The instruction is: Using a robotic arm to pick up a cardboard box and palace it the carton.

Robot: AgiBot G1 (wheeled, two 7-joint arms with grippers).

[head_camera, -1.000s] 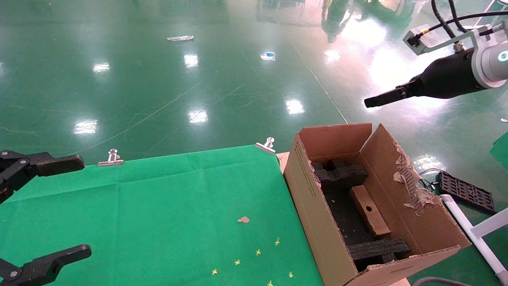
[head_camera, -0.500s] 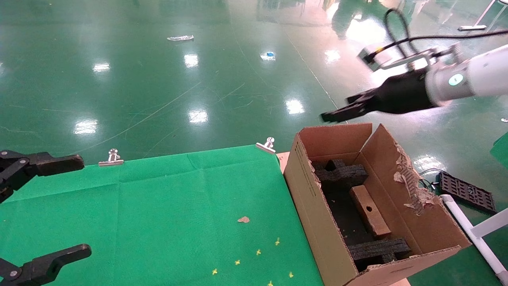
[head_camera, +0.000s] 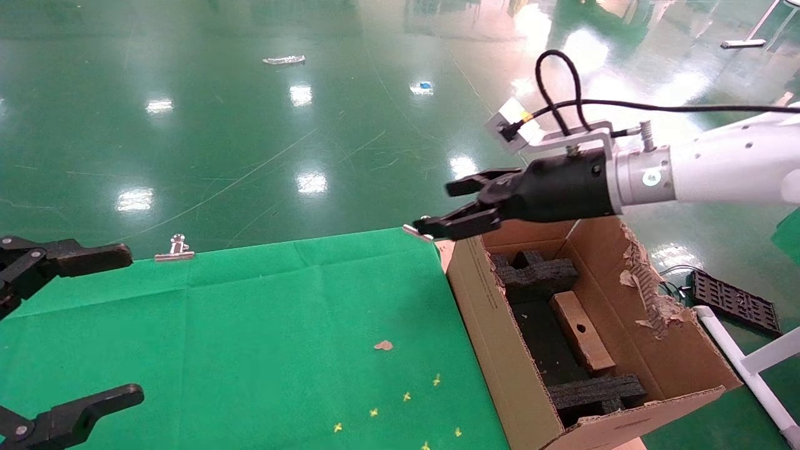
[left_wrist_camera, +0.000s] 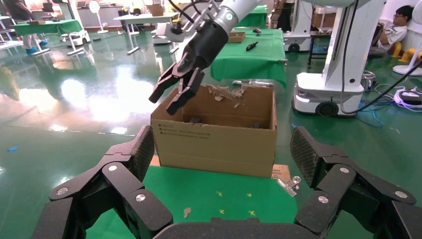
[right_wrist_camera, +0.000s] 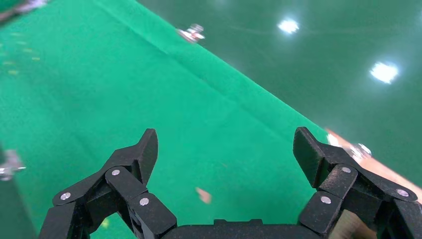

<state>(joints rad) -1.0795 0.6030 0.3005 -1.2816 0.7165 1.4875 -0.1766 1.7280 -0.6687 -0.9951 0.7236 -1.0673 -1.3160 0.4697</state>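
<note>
Head view inventory: one carton (head_camera: 494, 325) holding one cardboard box (head_camera: 581, 331) and two foam inserts (head_camera: 537, 272); my right gripper (head_camera: 447, 206) spread, empty; left gripper (head_camera: 94, 325) likewise parked.

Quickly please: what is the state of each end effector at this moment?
Left end effector: open, holding nothing, raised at the green-cloth table's left edge.
Right end effector: open, holding nothing, above the large brown corrugated carton's far corner.

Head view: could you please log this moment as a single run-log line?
right gripper: open, empty, above carton's far-left corner | left gripper: open, parked over green cloth | cardboard box: inside carton, between foam inserts
</note>
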